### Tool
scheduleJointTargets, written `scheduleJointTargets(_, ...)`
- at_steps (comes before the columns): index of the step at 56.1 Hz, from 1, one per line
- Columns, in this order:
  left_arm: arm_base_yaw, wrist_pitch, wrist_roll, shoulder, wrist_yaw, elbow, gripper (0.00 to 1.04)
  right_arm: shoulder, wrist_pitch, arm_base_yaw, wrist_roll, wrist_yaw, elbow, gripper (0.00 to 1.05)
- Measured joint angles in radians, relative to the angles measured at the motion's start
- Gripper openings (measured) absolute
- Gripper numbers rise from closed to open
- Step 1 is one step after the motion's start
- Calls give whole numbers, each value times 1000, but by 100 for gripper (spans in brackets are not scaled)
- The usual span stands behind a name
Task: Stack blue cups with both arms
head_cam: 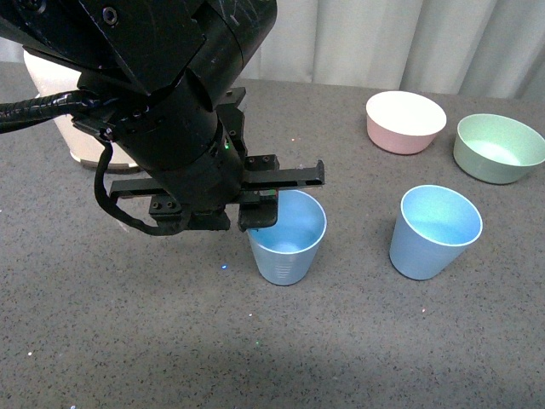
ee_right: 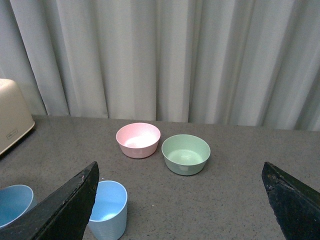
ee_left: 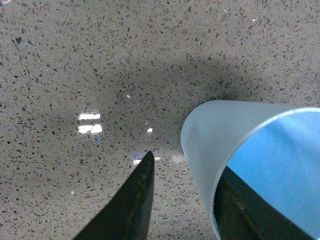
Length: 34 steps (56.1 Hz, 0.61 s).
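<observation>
Straddling the left wall of one blue cup [head_cam: 294, 247] at frame centre, the left gripper [head_cam: 247, 215] had its fingers [ee_left: 135, 200] apart, one inside, one outside. The second blue cup [head_cam: 434, 232] stood right of centre; the right gripper [ee_right: 180, 170] gaped wide, empty.

From the front, the left gripper [head_cam: 255, 215] hides the left blue cup's [head_cam: 294, 243] left rim and much of a cream box [head_cam: 72, 146]; the left wrist view crops that cup, whose wall covers one finger [ee_left: 245, 212]; the right wrist view's edge cuts another blue cup [ee_right: 12, 202]
</observation>
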Motion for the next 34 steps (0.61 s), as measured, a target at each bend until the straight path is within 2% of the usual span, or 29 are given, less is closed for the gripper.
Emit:
scheduleJointTargets(10,6,5,-16,-26,-11,-5,60,0,0,0,0,0,0,95)
scheduleJointTargets(18,27,39,-39,-119,-34,-39,91,0,0,0,0,0,0,95)
scheduleJointTargets(22,32,42,-42,-131,-37,-39,100,0,0,0,0,0,0,95)
scheduleJointTargets(29,32,70,-35,-127,-51,-54,97,0,0,0,0,0,0,95)
scheduleJointTargets(32,30,348,53,-124,-221,-159,89,0,0,0,0,0,0,95)
scheduleJointTargets(34,34,525,120,-125,-292,-240,83,0,0,0,0,0,0,95)
